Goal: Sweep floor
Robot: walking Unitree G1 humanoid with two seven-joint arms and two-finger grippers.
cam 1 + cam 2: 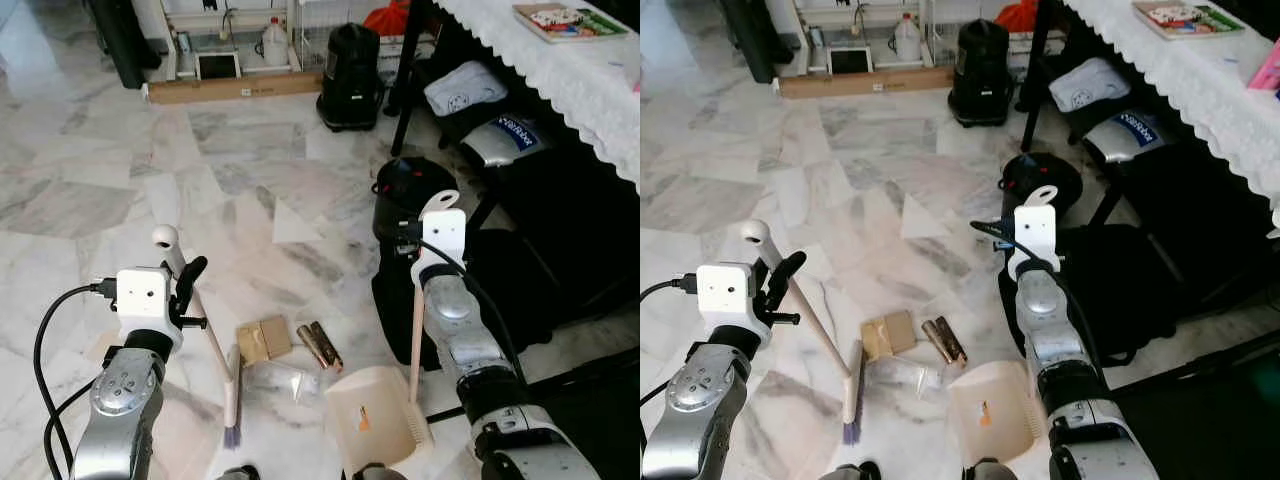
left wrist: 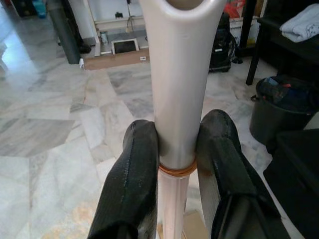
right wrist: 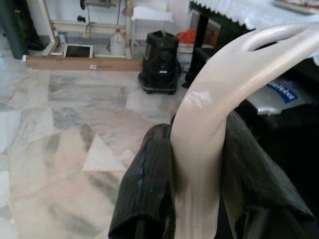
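The left gripper (image 2: 177,164) clenched the broom (image 1: 213,352) handle while the right gripper (image 3: 197,174) grasped the dustpan (image 1: 375,415) handle beside floor litter (image 1: 290,345).

the 2 eye views look forward and down from the head onto the marble floor (image 1: 120,150), each taking in both arms and the black vacuum (image 1: 348,75) far ahead — the right eye's picture sits slightly offset from the left's. each wrist view looks very closely along its own fingers: the left along the broom handle (image 2: 179,84), the right along the dustpan handle (image 3: 209,114) — both share that vacuum and the floor beyond.
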